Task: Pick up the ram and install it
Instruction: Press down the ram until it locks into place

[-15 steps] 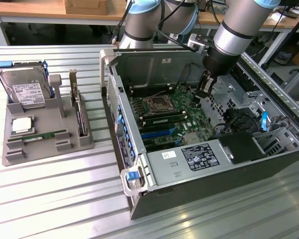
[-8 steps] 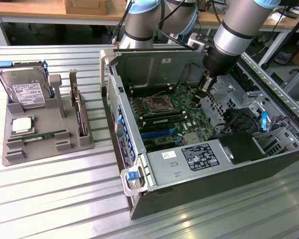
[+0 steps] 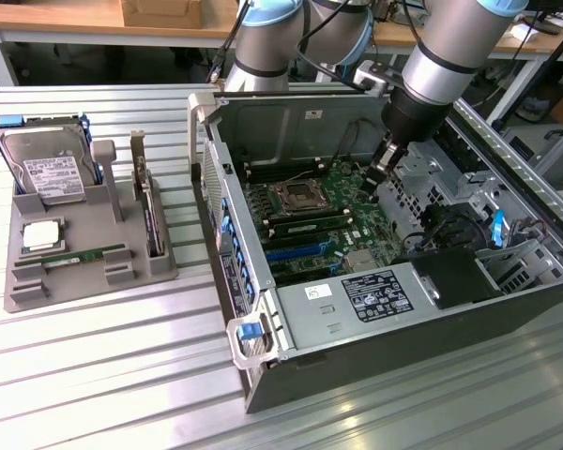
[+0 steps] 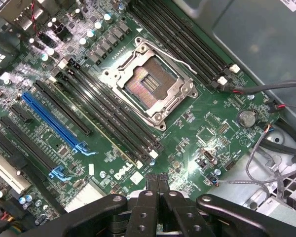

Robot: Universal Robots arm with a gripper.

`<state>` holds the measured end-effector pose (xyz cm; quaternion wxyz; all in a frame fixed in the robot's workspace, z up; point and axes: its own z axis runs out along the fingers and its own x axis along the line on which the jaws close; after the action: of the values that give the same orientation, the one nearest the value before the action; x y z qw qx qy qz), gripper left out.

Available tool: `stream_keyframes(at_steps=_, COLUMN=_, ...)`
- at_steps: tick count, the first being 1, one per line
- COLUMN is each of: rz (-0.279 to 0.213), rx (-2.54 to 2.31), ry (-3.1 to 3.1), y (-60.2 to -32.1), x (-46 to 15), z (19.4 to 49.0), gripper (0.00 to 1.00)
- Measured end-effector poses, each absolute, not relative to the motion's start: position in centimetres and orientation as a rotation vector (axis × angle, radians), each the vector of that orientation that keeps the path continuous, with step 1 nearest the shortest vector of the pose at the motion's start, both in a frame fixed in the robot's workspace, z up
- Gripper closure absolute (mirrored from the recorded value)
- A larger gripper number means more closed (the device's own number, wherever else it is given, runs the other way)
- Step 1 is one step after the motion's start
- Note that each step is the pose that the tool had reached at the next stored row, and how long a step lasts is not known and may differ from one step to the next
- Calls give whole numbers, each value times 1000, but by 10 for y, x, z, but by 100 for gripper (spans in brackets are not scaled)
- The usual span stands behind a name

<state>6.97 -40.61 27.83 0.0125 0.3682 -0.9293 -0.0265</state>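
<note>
Hovering my pincer (image 4: pixel 157 183), pressed closed and empty, above the motherboard (image 4: pixel 187 123), I should square up carefully before fetching the ram (image 3: pixel 83 255).

Silver-grey tubular arm (image 3: pixel 455 37) showing pale blue joint caps, black cables trailing alongside; black gripper (image 4: pixel 157 180) showing round screws on its linkages
</note>
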Motion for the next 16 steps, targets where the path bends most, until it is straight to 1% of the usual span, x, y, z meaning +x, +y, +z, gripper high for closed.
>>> stream_keyframes(at_steps=16, rz=-86, rx=882, ry=-2993, y=-406, x=70, z=278, gripper=89)
